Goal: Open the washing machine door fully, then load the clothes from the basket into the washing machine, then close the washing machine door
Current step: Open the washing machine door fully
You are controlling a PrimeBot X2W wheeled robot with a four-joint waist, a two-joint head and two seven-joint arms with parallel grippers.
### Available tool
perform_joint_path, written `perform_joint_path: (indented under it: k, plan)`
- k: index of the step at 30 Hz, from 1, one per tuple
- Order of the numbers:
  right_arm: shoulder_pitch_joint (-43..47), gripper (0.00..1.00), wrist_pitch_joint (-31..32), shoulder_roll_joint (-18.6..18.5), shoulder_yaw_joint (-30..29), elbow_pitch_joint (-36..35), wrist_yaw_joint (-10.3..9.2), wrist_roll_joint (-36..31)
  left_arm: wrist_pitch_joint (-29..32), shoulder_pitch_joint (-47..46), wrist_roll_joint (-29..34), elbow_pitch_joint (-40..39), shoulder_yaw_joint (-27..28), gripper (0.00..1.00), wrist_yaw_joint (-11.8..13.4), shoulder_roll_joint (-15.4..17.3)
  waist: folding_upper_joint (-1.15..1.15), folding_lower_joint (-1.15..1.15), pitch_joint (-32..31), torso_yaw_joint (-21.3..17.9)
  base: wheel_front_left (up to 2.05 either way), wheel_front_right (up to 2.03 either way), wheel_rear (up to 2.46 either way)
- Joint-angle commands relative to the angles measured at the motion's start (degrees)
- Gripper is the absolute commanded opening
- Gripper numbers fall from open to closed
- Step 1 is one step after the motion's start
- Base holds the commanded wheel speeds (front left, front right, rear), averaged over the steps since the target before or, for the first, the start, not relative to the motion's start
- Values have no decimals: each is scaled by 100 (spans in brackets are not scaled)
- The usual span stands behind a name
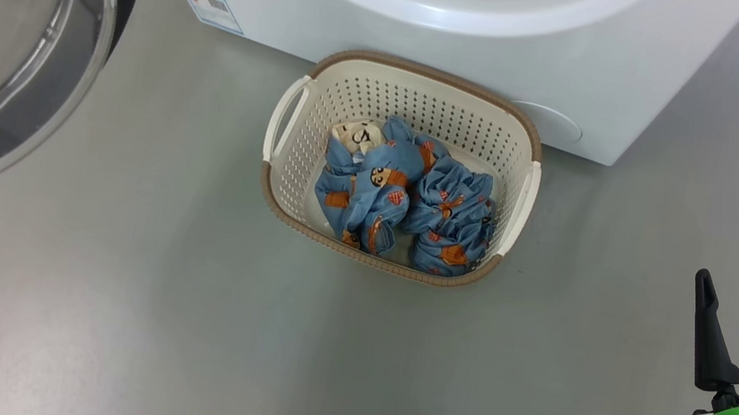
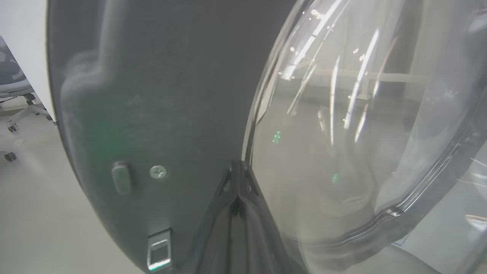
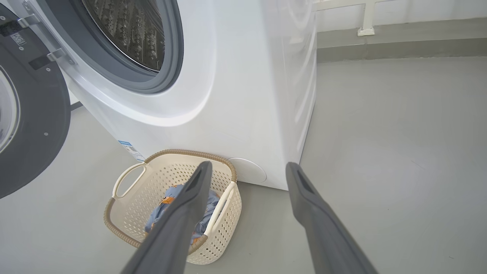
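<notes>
Door step looks done or close to it. The washing machine door (image 1: 3,40) is swung out wide on my left, and the drum (image 3: 129,34) mouth is open in the right wrist view.

Next is the pick. The clothes (image 1: 409,195) sit in the basket (image 1: 438,75), which is on the floor (image 1: 164,339) right against the front of the washing machine (image 1: 447,23).

Key relation: the clothes lie ahead and to the left of my right jaws, well apart, with bare floor between. There are two bundles side by side across the basket, and the right-hand bundle is nearer to me. The basket's long axis runs left to right, with a handle at each end. In the right wrist view the basket is low and left of my right fingers (image 3: 182,213), so I am aimed past it at the machine's corner. I judge I need to swing left and dip down.

The right arm is nearer and free. My left jaws are up at the door.

- Right jaws: spread wide, nothing between them, touching nothing.
- Left jaws: pressed together and holding nothing. The left fingertips (image 2: 237,179) are at the door's inner face, where the dark rim meets the glass bowl. It looks like contact, but I can't be sure.

Risk: snagging the basket rim instead of the fabric.
</notes>
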Motion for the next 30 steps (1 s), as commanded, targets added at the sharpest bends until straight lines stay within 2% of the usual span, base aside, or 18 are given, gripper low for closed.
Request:
perform_joint_path:
  k: [1,13,20,26,28,30]
  plan:
    - [-39,100,-70,-125,104,-130,33,-33,-35,-79,96,-88,180,0,-6,464,0,0,47,-27,0,0,0]
    - [-15,100,-70,-11,140,-36,33,-20,-35,49,235,-83,318,0,-66,371,0,0,-255,-74,0,0,0]
    - [90,100,-70,122,190,11,33,1,-35,484,288,-290,279,0,-336,151,0,0,-638,-120,0,0,0]
    - [251,100,-70,191,216,48,33,31,-35,915,294,-605,238,51,-514,-68,0,0,-982,-135,0,0,0]
    - [313,100,-70,201,221,51,33,42,-35,1039,286,-716,188,100,-574,-109,0,0,-1084,-143,0,0,0]
    - [370,100,-70,211,217,50,33,51,-35,1161,269,-821,131,100,-619,-149,0,0,-1182,-153,0,0,0]
